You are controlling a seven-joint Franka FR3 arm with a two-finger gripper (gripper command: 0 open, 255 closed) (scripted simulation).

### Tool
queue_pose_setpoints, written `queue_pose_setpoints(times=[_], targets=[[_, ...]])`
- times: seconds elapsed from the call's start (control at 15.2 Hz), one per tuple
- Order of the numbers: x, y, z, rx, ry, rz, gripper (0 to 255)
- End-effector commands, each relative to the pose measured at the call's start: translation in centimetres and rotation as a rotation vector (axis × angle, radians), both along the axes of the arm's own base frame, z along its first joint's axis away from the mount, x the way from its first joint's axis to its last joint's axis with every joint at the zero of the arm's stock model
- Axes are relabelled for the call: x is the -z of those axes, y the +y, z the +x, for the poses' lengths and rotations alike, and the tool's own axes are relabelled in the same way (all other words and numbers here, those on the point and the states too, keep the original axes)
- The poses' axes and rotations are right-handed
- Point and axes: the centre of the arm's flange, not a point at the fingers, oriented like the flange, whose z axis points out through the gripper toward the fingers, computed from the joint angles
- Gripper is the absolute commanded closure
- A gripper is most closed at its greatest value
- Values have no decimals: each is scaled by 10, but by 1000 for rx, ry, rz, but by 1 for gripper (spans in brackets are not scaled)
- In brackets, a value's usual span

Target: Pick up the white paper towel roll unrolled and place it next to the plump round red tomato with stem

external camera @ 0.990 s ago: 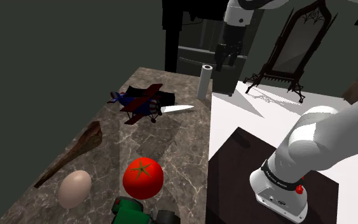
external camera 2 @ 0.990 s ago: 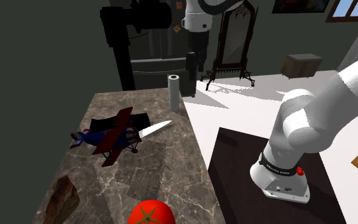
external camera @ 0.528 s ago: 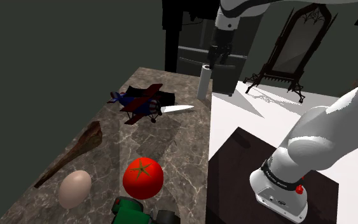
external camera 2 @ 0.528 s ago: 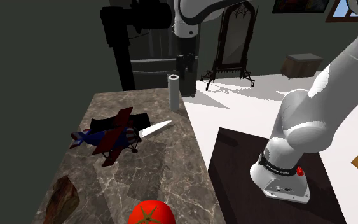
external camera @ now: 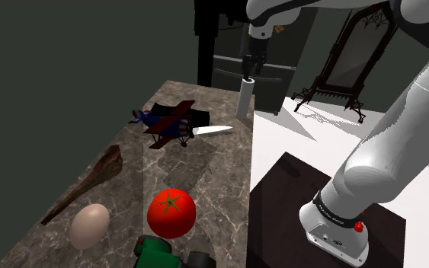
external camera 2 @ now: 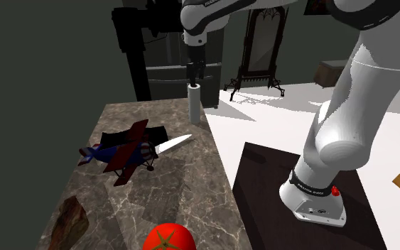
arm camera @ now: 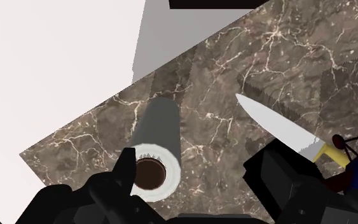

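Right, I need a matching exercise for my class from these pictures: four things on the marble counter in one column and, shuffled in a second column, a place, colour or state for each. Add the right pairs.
Column one
1. paper towel roll
2. tomato
3. egg
4. knife

Column two
A. lies flat beside the toy plane
B. round and red, at the near end of the counter
C. stands upright just below the claw
D. pale beige and oval

Pairs: 1-C, 2-B, 3-D, 4-A
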Motion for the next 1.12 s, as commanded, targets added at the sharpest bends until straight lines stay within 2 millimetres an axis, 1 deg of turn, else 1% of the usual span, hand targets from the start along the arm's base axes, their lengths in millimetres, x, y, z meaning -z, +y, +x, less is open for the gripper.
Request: queue_pose_setpoints(times=[0.0,0.2,0.26,0.73,0.79,1.06], targets=[[8,-14,22,-12,-1,-4,0],[20,-36,51,-27,-3,-8,0],[22,-40,55,-29,-3,-9,0],[59,-40,54,-29,-3,-9,0],[62,-40,54,-29,-3,-9,0],[62,-40,54,-29,-3,-9,0]])
